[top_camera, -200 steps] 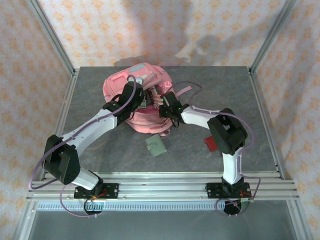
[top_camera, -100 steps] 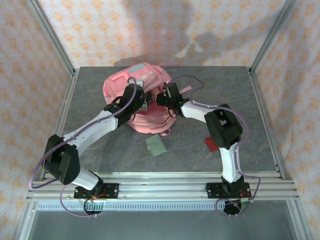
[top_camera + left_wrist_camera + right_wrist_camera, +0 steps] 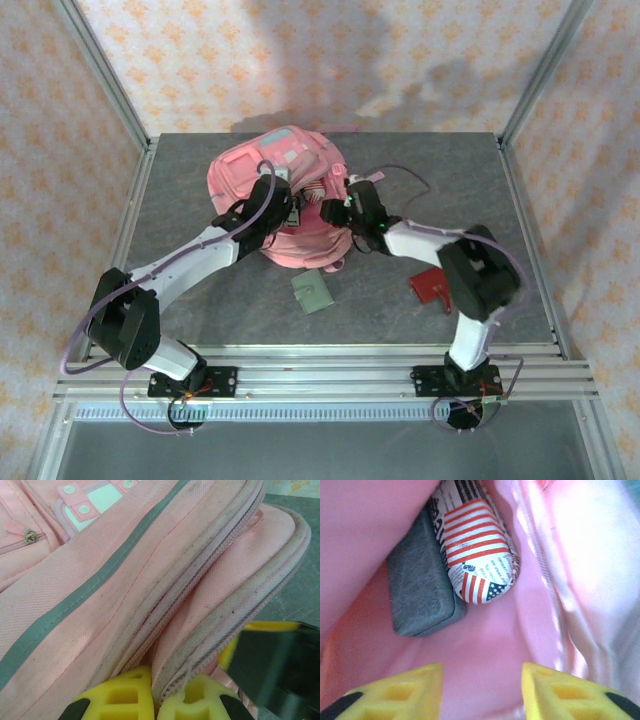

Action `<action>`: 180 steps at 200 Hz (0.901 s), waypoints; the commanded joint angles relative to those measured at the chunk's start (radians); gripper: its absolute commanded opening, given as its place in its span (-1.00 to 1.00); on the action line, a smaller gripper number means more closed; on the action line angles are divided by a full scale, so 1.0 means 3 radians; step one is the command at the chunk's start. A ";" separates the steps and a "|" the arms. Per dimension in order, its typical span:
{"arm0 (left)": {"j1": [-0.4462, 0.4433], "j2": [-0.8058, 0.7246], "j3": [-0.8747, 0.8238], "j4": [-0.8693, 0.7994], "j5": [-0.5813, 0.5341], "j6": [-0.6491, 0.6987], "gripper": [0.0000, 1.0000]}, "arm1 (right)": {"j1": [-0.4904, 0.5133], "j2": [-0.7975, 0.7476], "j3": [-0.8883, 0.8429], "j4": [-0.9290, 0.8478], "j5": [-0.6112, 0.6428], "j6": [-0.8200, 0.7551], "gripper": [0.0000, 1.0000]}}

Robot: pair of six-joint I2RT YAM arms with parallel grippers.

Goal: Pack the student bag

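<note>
The student bag [image 3: 245, 170], a large pink backpack with grey stripe trim and a pale blue-white patch, sits on the far middle of the grey worktop [image 3: 470, 190], with both arms reaching to it.

The left end effector [image 3: 289, 208] is pressed together on the bag's zippered opening edge. In the left wrist view its yellow fingertips [image 3: 125, 702] pinch a fold of pink fabric and zip tape between them, and the grey stripe runs diagonally above.

The right end effector [image 3: 333, 208] meets the bag's opening from the right, just beside the left one. In the right wrist view its yellow fingers [image 3: 402, 692] are spread apart with nothing between them, pointing into the pink-lined interior. Inside the bag lie a grey felt-like block [image 3: 420, 590] and, touching its right side, a rounded pouch [image 3: 477, 555] printed with newsprint and an American flag.

On the worktop, near the bag's near edge but apart from it, lies a green square item [image 3: 312, 292]. A red item [image 3: 432, 286] lies further right, just beside the right arm's elbow.
</note>
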 commanded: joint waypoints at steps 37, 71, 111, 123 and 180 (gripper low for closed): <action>-0.0257 0.0693 0.0627 0.0003 0.0182 -0.0544 -1.00 | 0.0025 -0.0869 -0.0663 -0.0328 0.0104 0.0034 -0.13; -0.0327 0.1193 0.1166 -0.0102 0.0238 -0.0765 -1.00 | 0.0149 -0.0996 -0.0904 -0.0330 0.0093 0.0114 -0.16; -0.0339 0.1769 0.1894 -0.0579 0.0224 -0.0768 -0.62 | 0.0297 -0.0943 -0.1004 -0.0326 0.0176 0.0214 -0.15; -0.0339 0.1701 0.1864 -0.0565 0.0248 -0.0760 -0.30 | 0.0351 -0.0951 -0.0992 -0.0336 0.0204 0.0240 -0.12; -0.0100 0.0585 0.0503 0.0060 0.0257 -0.0982 0.01 | 0.0431 -0.0967 -0.0838 -0.0421 0.0278 0.0216 -0.08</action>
